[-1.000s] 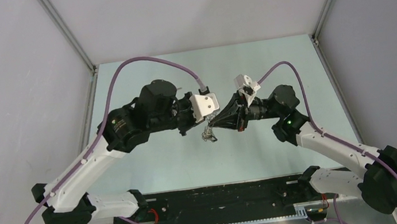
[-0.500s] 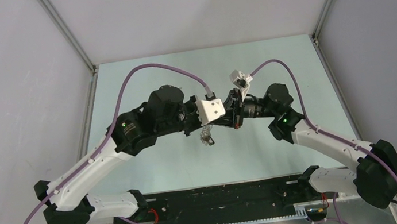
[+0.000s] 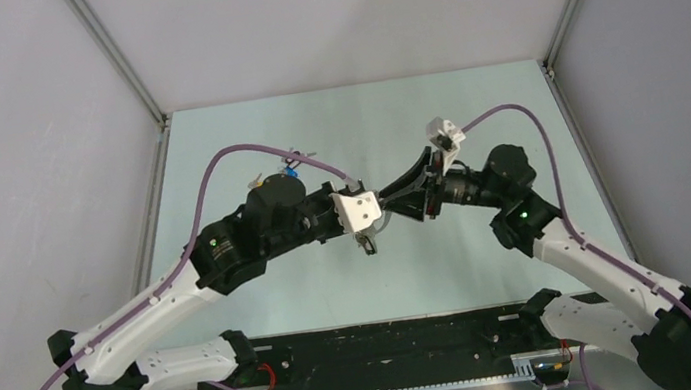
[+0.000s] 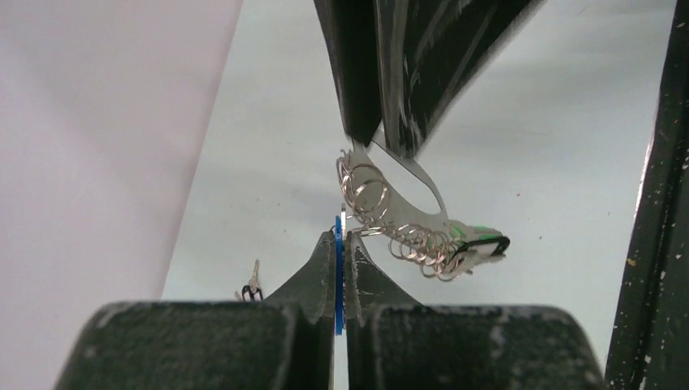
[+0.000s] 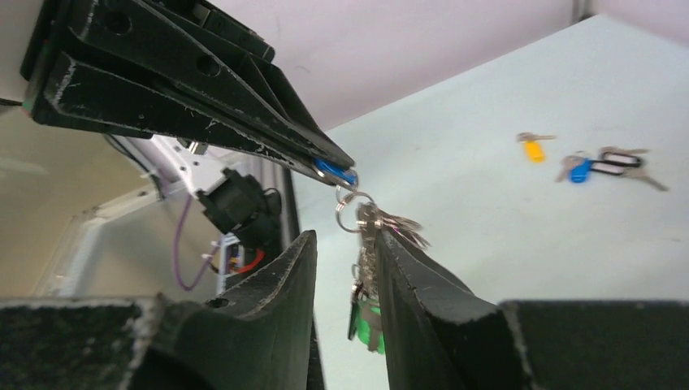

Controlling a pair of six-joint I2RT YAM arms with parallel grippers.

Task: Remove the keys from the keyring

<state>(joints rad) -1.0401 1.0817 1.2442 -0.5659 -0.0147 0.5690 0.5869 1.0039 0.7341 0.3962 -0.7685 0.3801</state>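
My left gripper [image 4: 340, 237] is shut on a blue-headed key [image 4: 338, 276], seen edge-on between its pads. From that key hangs the keyring [image 4: 392, 205], a flat silver loop strung with several small wire rings and a green-headed key [image 4: 478, 236]. In the right wrist view the bunch [image 5: 364, 244] dangles between the fingers of my right gripper [image 5: 345, 248], which stands open, the bunch lying against the right finger [image 5: 414, 280]. From above, both grippers meet over mid-table, the left gripper [image 3: 369, 224] beside the right gripper [image 3: 393, 201], the keys [image 3: 365, 243] below them.
Loose keys lie on the pale green table [image 3: 433, 123]: a yellow-headed key [image 5: 532, 149], a blue-headed key [image 5: 578, 170] beside a dark ring [image 5: 617, 162], and from above a small cluster [image 3: 288, 171] behind the left arm. A black rail [image 3: 391, 340] runs along the near edge.
My right gripper was shut at the bunch and has now opened around it. Both arms shifted; the left wrist dropped lower and nearer, still holding the blue key.
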